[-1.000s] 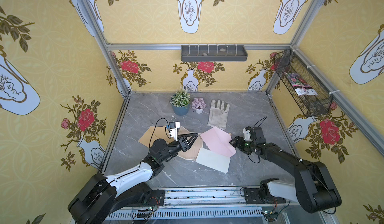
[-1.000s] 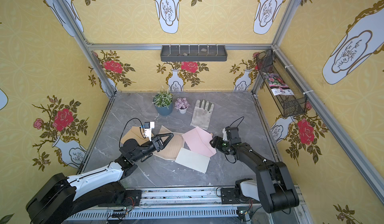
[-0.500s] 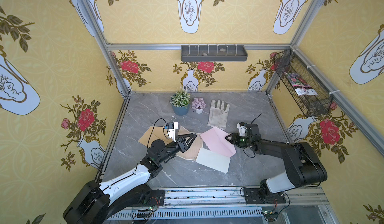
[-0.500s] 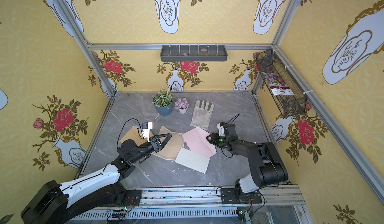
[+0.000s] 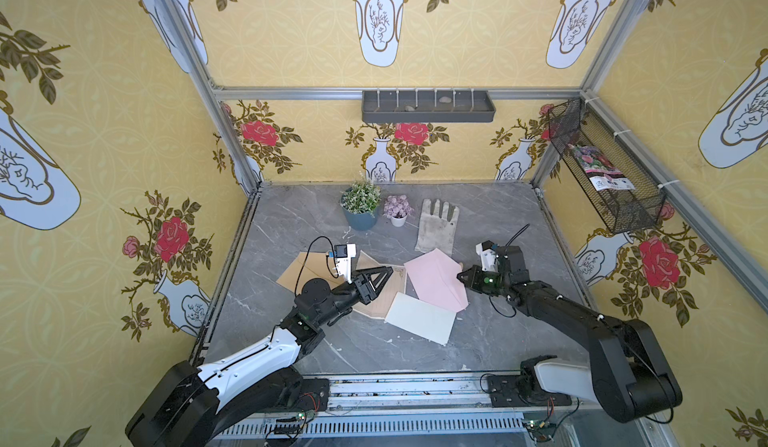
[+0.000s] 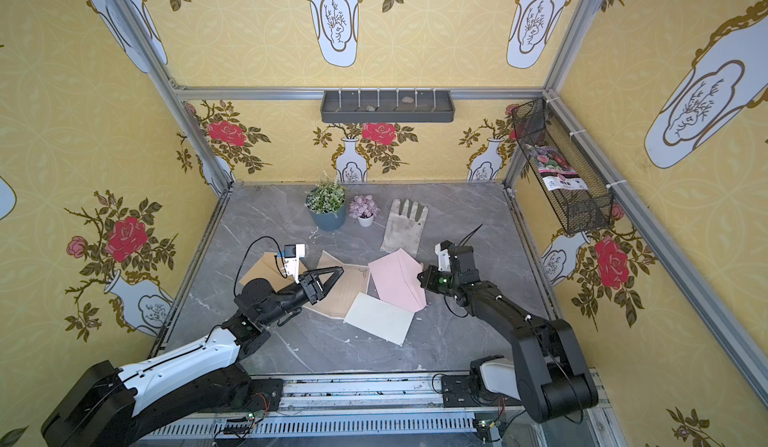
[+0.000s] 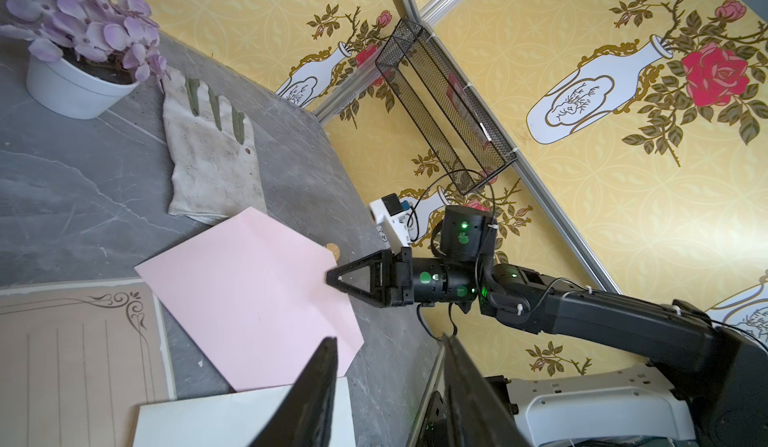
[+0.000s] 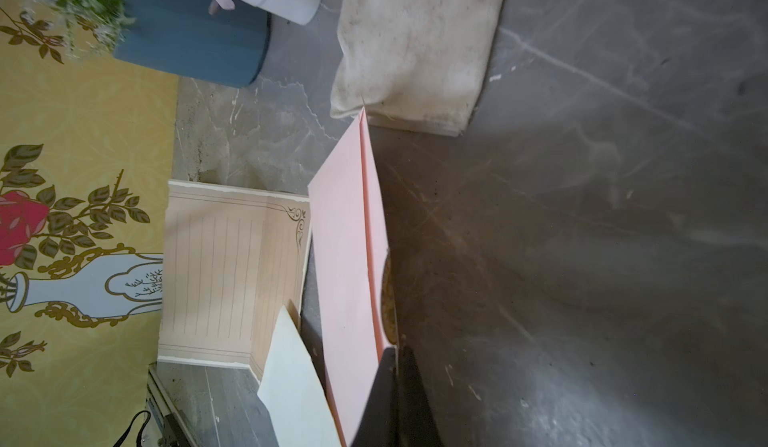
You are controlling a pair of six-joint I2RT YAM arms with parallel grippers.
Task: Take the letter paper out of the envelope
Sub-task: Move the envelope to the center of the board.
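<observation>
- in both top views the wall tray [image 5: 428,115] [image 6: 386,115] holds two small stones, and the basket [image 5: 623,210] on the side wall holds a flower packet [image 5: 600,169].
- on the table [image 5: 498,216] the pink envelope [image 5: 432,281] [image 6: 397,278] lies in the middle. the right gripper [image 5: 458,276] [image 6: 419,276] is clamped on its edge.
- the lined paper [image 5: 386,304] [image 6: 349,296] lies out flat beside the envelope. the left gripper [image 5: 388,269] [image 6: 340,270] hovers over it, part open and holding nothing.
- a cream sheet [image 5: 419,318] meets the envelope's near edge, and a brown envelope [image 5: 291,276] is partly hidden under the left wrist.
- a glove [image 5: 436,227], blue pot [image 5: 359,219] and white pot [image 5: 398,220] sit behind.
- left wrist view: the two fingers [image 7: 316,391] stand apart with only air between them, and they cut off the cream sheet. beyond them the right gripper's tip pinches the pink envelope by a gold seal.
- right wrist view: the fingers [image 8: 386,382] are closed on the envelope's raised flap edge. its far corner reaches the glove's cuff. whatever is inside the envelope is hidden.
</observation>
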